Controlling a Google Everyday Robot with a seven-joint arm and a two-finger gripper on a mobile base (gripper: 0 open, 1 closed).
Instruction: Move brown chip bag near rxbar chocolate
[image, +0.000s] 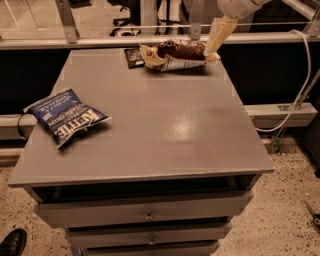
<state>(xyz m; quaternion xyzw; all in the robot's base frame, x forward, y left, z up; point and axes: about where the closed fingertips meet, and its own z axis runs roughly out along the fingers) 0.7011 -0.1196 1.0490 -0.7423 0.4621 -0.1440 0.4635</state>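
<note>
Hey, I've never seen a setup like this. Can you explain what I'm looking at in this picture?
This is a single camera view looking down on a grey table; where the camera is mounted is not recorded. The pale piece at the top right is the robot arm's end effector, its grasping part. It is at the right end of the brown chip bag, which lies at the far edge; I cannot tell whether it grips the bag. Just left of that bag lies the small dark rxbar chocolate. A blue Kettle chip bag lies apart, near the left edge.
</note>
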